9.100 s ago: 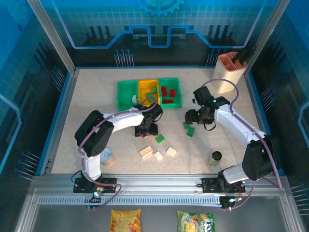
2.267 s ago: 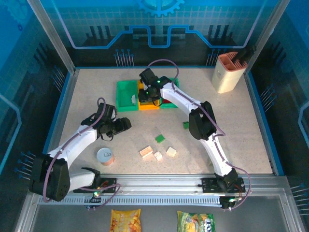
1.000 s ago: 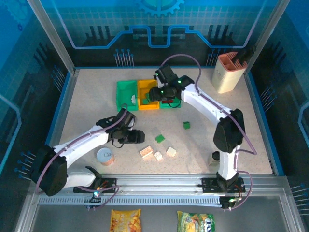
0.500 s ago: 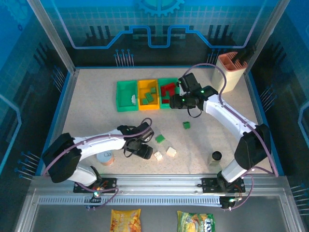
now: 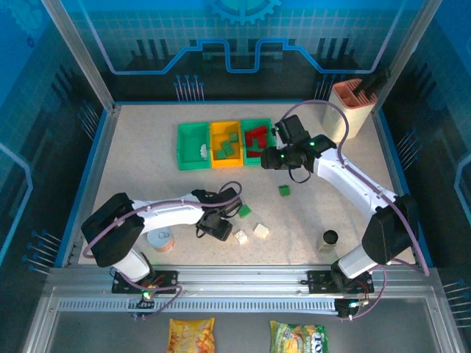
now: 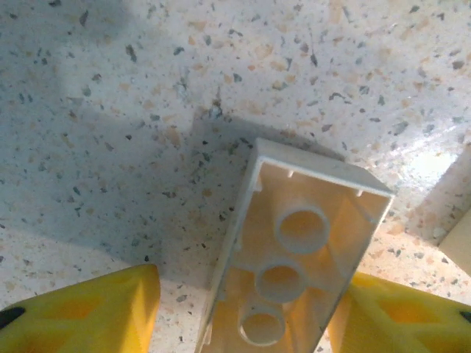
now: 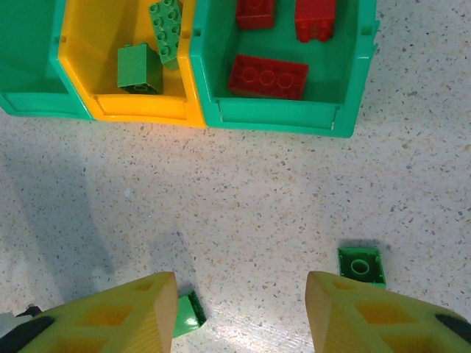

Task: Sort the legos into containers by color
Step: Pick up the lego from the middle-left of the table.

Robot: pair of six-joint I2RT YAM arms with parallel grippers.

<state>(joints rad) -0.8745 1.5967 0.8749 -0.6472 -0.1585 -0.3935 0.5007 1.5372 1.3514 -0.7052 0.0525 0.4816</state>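
Note:
A cream lego (image 6: 294, 265) lies upside down on the table, its tubes showing. My left gripper (image 6: 246, 294) is open and straddles it: the right finger (image 6: 397, 316) is at the brick's side and the left finger (image 6: 88, 309) stands a gap away. From above, the left gripper (image 5: 213, 224) sits beside two more cream legos (image 5: 241, 237). My right gripper (image 7: 243, 316) is open and empty over bare table in front of the containers (image 7: 272, 118). Red legos (image 7: 267, 76) lie in the right green bin, green legos (image 7: 140, 68) in the yellow bin (image 7: 140, 110). Two green legos (image 7: 361, 266) lie loose.
A tin can (image 5: 160, 239) stands near the left arm's elbow. A small black cup (image 5: 329, 237) stands at the near right and a tall beige-and-salmon holder (image 5: 346, 103) at the far right corner. The other loose green lego (image 5: 244, 211) lies just beyond the left gripper.
My left arm has swung right and down over the cream legos, and its jaws have narrowed around one. My right gripper has moved from over the yellow bin to the right bin's front.

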